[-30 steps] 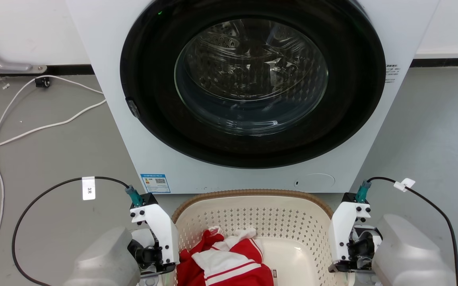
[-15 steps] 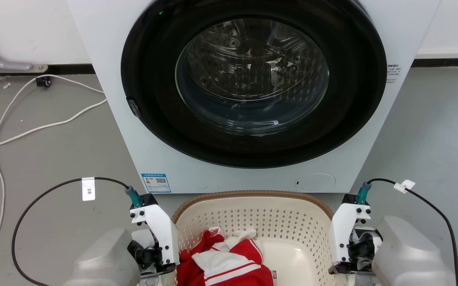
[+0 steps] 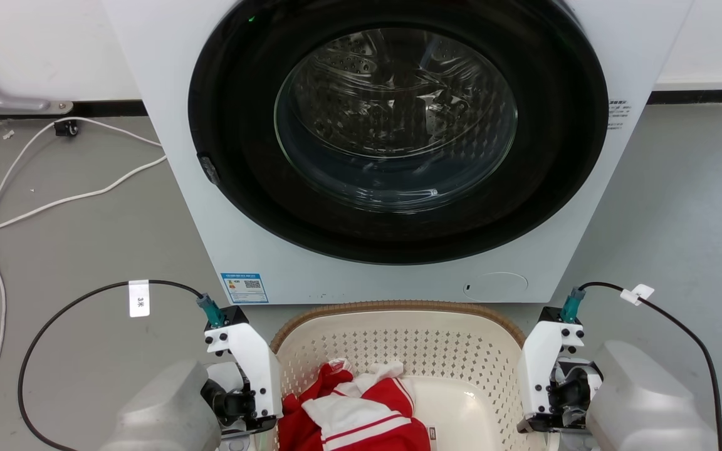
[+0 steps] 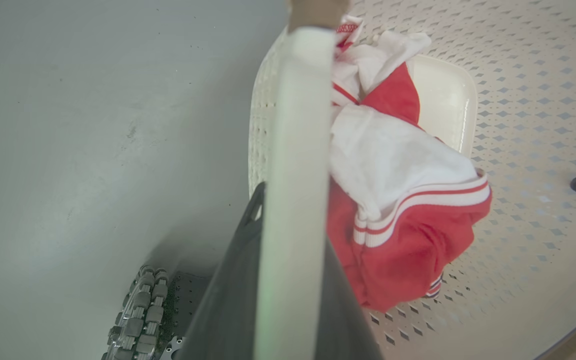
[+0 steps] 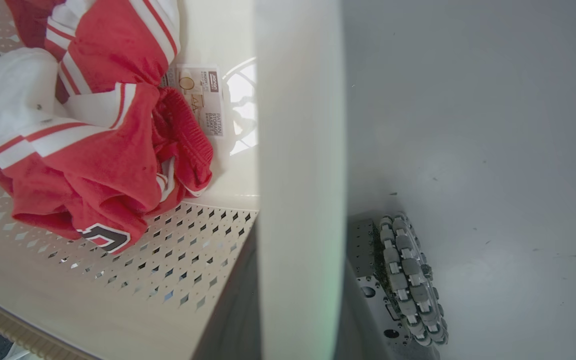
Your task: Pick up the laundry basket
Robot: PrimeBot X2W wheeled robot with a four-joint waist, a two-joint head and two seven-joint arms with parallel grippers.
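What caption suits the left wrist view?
Left gripper shut on laundry basket handle, red-and-white garment inside.

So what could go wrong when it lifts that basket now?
The left gripper and right gripper each seem to pinch only a smooth white handle of the laundry basket; one could slip.
The red and white clothes lie heaped toward the left side, so the basket may tip that way.
The far rim sits close to the washing machine and could bump it.

Camera nudged, washing machine (image 3: 361, 283) fractionally higher, laundry basket (image 3: 442, 351) rim fractionally lower in view
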